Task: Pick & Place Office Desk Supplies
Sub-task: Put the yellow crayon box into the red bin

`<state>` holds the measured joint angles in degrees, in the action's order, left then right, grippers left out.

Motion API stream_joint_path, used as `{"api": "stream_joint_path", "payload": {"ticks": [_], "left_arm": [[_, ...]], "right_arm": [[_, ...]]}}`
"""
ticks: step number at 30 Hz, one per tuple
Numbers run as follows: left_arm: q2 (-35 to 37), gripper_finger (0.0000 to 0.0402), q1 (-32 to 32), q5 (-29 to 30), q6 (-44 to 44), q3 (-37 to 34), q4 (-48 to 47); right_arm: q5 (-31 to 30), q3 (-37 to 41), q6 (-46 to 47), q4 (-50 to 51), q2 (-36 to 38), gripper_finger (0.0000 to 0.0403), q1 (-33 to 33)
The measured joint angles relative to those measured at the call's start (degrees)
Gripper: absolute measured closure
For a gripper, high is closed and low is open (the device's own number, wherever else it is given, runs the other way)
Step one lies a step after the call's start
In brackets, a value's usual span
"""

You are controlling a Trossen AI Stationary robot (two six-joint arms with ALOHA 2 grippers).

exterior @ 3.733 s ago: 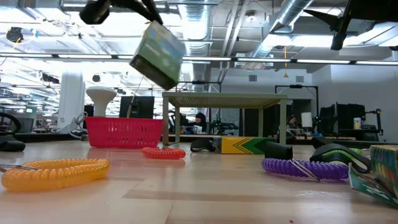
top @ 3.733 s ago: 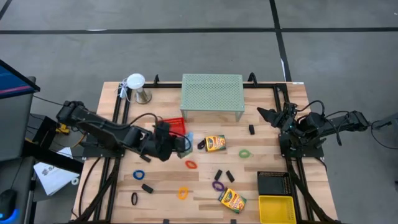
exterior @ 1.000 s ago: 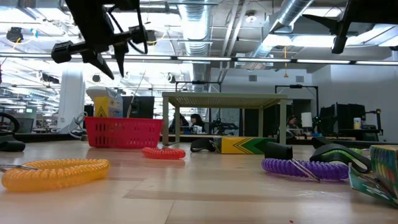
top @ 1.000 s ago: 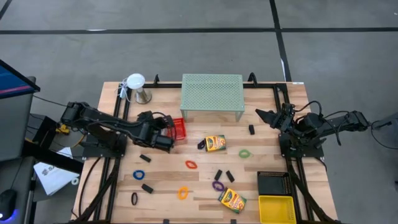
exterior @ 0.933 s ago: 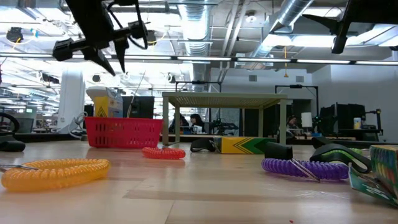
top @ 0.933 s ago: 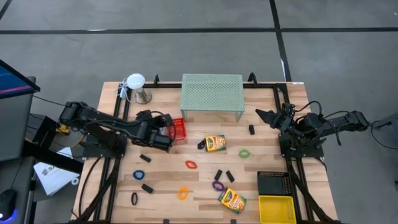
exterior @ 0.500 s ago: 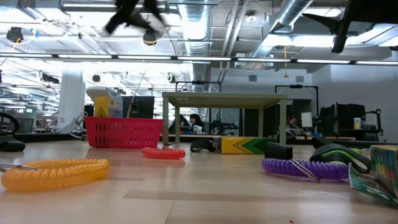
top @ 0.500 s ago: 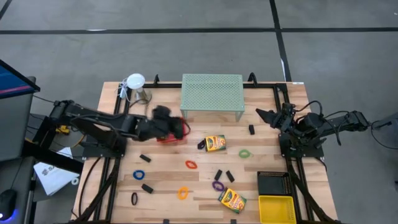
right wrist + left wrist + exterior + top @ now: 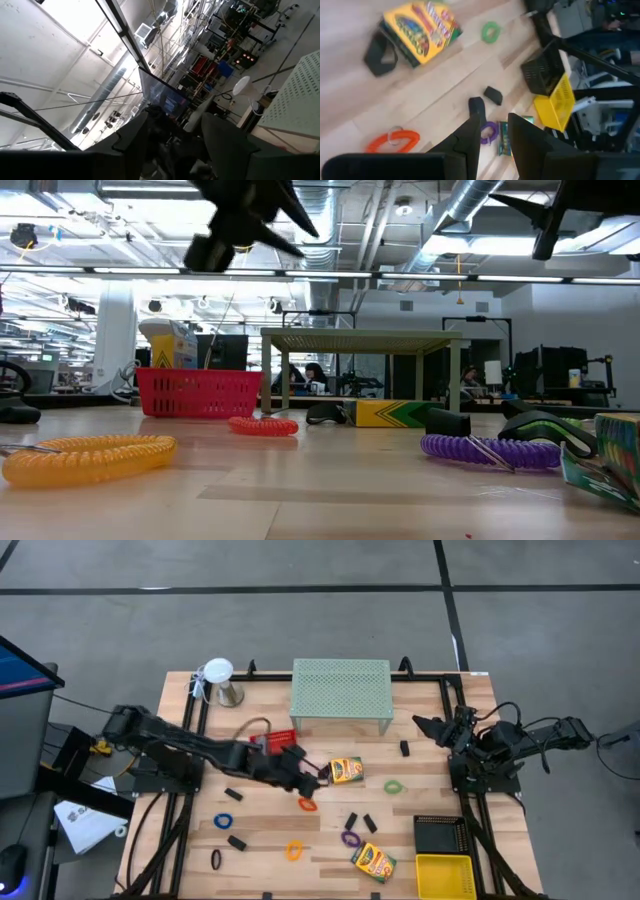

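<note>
My left gripper (image 9: 306,776) hangs open and empty above the table's middle, just left of a yellow crayon box (image 9: 346,771) and the black clip (image 9: 325,772) beside it. In its wrist view the left gripper (image 9: 492,122) looks down on the crayon box (image 9: 420,31), a red-orange loop (image 9: 395,141), a green loop (image 9: 490,31) and two black clips (image 9: 493,95). A second crayon box (image 9: 373,862) lies near the front. A box (image 9: 172,345) stands in the red tray (image 9: 278,739). My right gripper (image 9: 425,723) waits open at the right edge.
The mint mesh shelf (image 9: 341,688) stands at the far middle, a white lamp (image 9: 220,675) at far left. Black tray (image 9: 442,835) and yellow tray (image 9: 445,875) sit at the near right corner. Purple (image 9: 350,838), orange (image 9: 294,850), blue (image 9: 223,821) loops and clips lie scattered in front.
My left gripper has moved from beside the red tray, passed over it, and swung toward the table's right and near side, ending next to the crayon box. It has opened and is now empty. The box now stands in the red tray.
</note>
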<state>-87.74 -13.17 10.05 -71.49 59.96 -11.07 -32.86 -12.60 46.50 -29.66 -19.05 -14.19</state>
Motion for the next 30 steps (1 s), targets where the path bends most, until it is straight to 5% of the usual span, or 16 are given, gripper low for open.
{"api": "stream_joint_path", "payload": {"ticks": [14, 30], "left_arm": [[-12.9, 0.0307, -2.2, 5.8, -16.7, 0.1, 11.6], [-19.5, 0.0226, -2.5, 15.0, -30.1, 0.1, 12.7]], "right_arm": [[0.0, 0.0, 0.0, -2.5, 0.0, 0.022, -2.5], [0.0, 0.0, -0.6, -3.4, 0.0, 0.022, -6.5]]}}
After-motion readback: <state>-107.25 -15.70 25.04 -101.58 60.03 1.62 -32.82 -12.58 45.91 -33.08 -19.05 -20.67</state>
